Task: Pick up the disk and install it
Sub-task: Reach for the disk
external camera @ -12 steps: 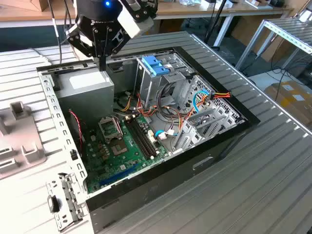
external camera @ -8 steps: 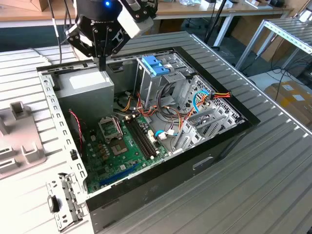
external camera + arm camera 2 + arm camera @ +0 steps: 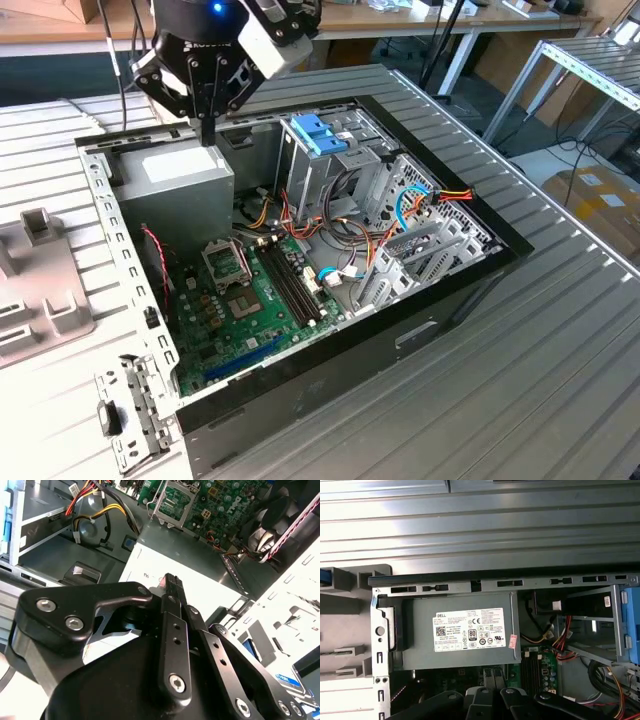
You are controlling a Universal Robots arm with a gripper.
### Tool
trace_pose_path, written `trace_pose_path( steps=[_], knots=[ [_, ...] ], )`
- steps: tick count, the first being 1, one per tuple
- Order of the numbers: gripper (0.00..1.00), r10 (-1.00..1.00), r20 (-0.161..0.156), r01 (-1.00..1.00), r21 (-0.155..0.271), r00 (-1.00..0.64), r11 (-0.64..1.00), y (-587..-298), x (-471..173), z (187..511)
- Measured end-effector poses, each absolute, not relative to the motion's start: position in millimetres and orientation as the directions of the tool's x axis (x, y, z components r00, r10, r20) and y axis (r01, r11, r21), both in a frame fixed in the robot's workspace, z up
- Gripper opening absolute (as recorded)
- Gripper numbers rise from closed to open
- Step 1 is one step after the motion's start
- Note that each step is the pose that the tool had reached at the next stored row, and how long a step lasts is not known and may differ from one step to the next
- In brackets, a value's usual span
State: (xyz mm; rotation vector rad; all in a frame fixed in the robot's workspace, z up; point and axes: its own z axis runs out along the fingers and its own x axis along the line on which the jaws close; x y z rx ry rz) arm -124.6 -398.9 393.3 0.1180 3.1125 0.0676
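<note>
My gripper (image 3: 208,132) hangs over the back left corner of the open computer case (image 3: 500,262), just above the grey power-supply box (image 3: 175,180). Its fingers are shut together with nothing between them, and the tip (image 3: 172,580) stands over the box's white label (image 3: 468,629). The disk appears as a flat silver slab with a blue stripe (image 3: 294,680), lying outside the case on the exterior view's left side, apart from the gripper. A blue edge (image 3: 324,576) also sits on the grey fixture (image 3: 347,577) there.
Inside the case lie the green motherboard (image 3: 250,300), loose cable bundles (image 3: 350,225) and a drive cage with a light-blue latch piece (image 3: 318,133). A grey slotted fixture (image 3: 40,280) and a metal bracket (image 3: 130,410) rest on the white table beside the case.
</note>
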Motion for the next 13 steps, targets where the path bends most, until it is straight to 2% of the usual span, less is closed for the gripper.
trace_pose_path(
  steps=[13],
  knots=[
    [0.11, 0.076, -0.024, 0.075, 0.044, -0.997, 0.996, -398.9, -127.3, 393.3]
  ],
)
